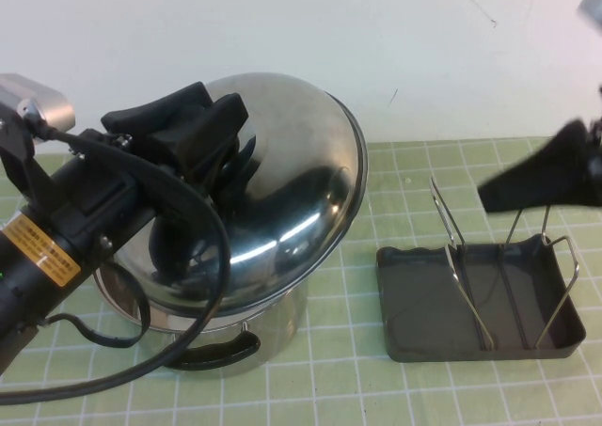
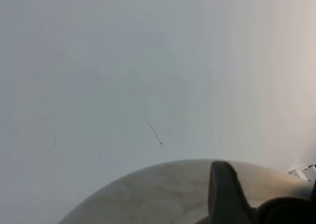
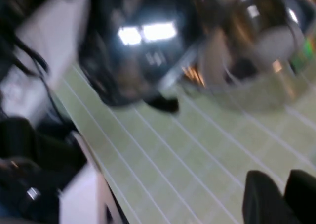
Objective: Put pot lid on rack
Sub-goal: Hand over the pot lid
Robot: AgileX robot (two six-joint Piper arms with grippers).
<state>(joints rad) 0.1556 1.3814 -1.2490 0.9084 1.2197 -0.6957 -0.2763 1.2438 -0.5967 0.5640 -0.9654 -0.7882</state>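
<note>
The shiny domed pot lid (image 1: 292, 191) is tilted, its right edge raised, over the steel pot (image 1: 273, 327). My left gripper (image 1: 202, 134) is shut on the lid's centre, where it hides the knob. In the left wrist view one dark finger (image 2: 224, 194) rests on the lid's dome (image 2: 158, 192), beside the black knob (image 2: 289, 211). The rack (image 1: 423, 304), a dark grey tray with upright wire loops (image 1: 461, 266), stands to the right of the pot. My right gripper (image 1: 513, 186) hovers above the rack's far side, partly open and empty. Its fingers (image 3: 261, 199) show blurred over the mat.
The pot's black handle (image 1: 221, 351) points toward the table's front edge. A green gridded mat (image 1: 376, 388) covers the table, with a white wall (image 1: 376, 40) behind. The left arm's cable (image 1: 141, 370) hangs in front of the pot.
</note>
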